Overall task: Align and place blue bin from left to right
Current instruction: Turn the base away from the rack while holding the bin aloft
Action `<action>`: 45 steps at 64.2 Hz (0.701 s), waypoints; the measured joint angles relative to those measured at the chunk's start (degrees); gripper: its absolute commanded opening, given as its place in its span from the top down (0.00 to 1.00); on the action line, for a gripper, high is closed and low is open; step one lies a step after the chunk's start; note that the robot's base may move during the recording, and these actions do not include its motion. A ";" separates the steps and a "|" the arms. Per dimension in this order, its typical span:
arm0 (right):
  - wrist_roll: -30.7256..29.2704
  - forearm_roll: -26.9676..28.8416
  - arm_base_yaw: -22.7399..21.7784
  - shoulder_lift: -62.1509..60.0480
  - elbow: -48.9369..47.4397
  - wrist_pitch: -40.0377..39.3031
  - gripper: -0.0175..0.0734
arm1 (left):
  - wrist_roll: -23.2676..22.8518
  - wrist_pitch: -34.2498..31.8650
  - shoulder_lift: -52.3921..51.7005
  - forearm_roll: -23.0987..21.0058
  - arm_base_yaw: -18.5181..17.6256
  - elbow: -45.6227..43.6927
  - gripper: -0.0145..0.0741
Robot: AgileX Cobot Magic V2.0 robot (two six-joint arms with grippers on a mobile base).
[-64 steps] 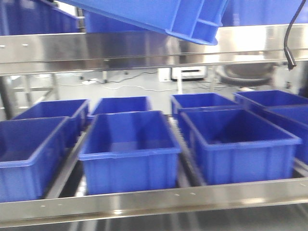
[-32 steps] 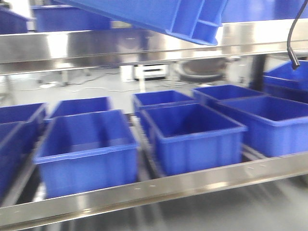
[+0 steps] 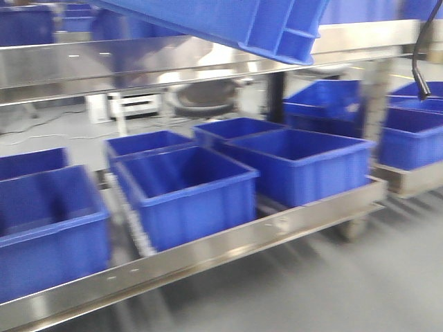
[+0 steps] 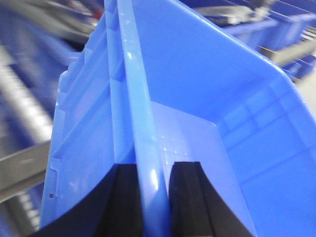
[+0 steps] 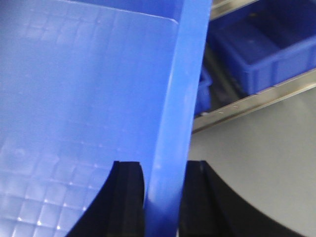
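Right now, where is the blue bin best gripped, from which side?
Grip the blue bin by its rim, coming over the edge: the wall is thin and straight, so left pincer and right pincer each straddle it, one finger each side.

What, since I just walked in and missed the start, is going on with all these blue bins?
A two-armed robot holds the blue bin up in the air. The left gripper and the right gripper are each clamped on a wall of it, one finger inside and one outside. In the front view the bin hangs tilted above a steel rack whose lower shelf holds other blue bins in rows. It has not yet been set down.
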 measured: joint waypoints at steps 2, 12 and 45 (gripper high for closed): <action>0.00 0.00 0.00 0.00 0.00 0.00 0.97 | 0.00 0.00 0.00 0.00 0.00 0.00 0.96; 0.00 0.00 0.00 0.00 0.00 0.00 0.97 | 0.00 0.00 0.00 0.00 0.00 0.00 0.96; 0.00 0.00 0.00 0.00 0.00 0.00 0.97 | 0.00 0.00 0.00 0.00 0.00 0.00 0.96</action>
